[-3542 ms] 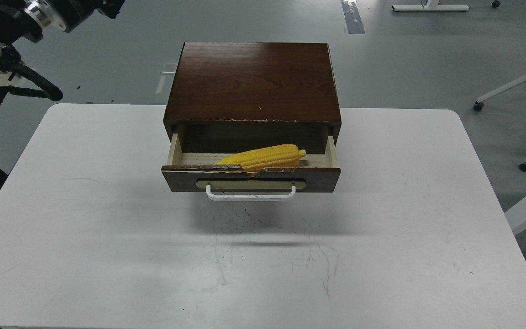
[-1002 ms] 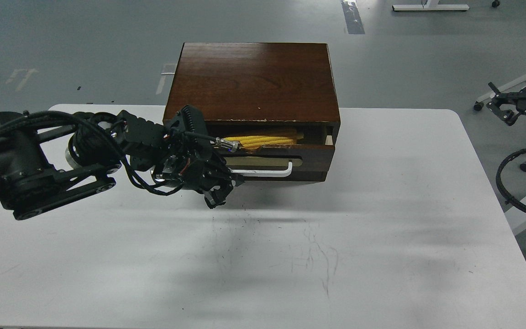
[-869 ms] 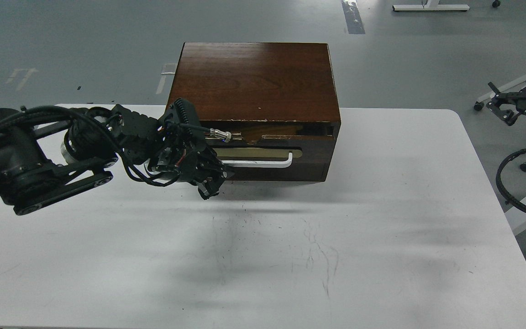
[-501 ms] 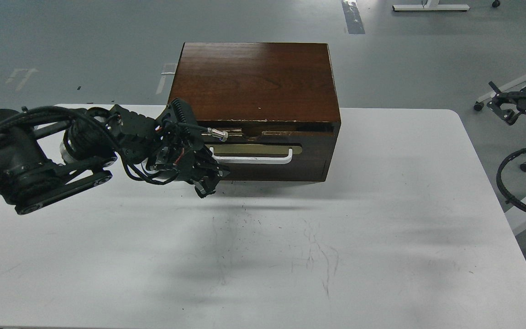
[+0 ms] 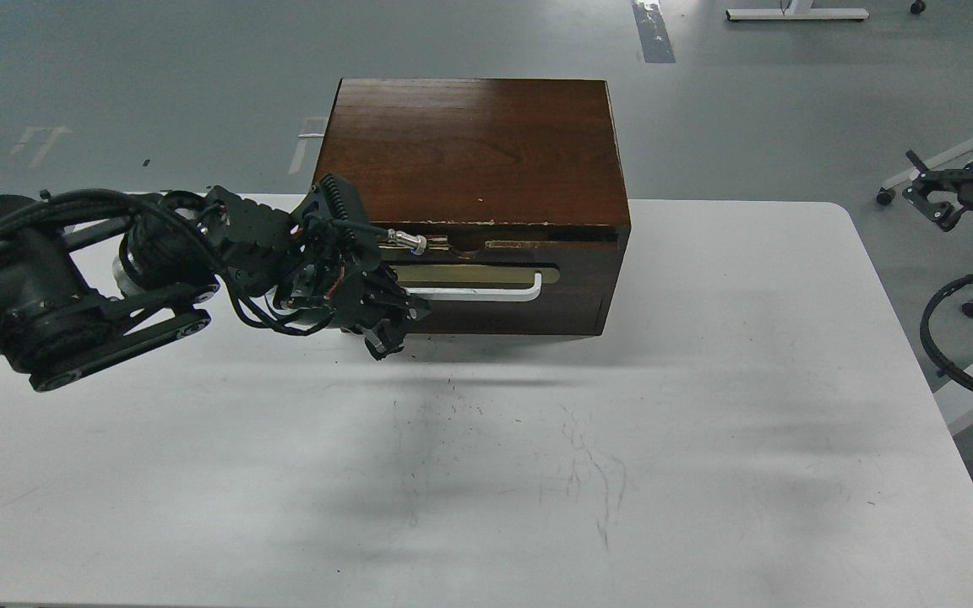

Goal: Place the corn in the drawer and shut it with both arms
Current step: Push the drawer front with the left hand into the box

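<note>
The corn cannot be seen in the head view. My guess is that it is inside the drawer (image 5: 495,287), because the drawer is pushed nearly all the way in and no yellow shows anywhere on the table (image 5: 706,422).

The drawer front still sticks out a little from the front of the cabinet (image 5: 470,143). Its chipped top edge shows just under the cabinet top. The white handle (image 5: 486,295) runs along the front, below the beige plate.

The left gripper (image 5: 387,325) is at 9 o'clock from the handle, at the left end of the drawer front. It looks to be touching the front, or just beside it. It is dark and bunched up, so I cannot tell if its fingers are apart or together. It does not seem to be holding anything.

The right gripper (image 5: 930,190) is far off at 3 o'clock, past the table edge and well apart from the cabinet. Its fingers look spread, with nothing between them.

So I think the job is almost done. The corn is away and the drawer looks nearly closed. What may be left is 1 last small push, and then moving the left arm back.
</note>
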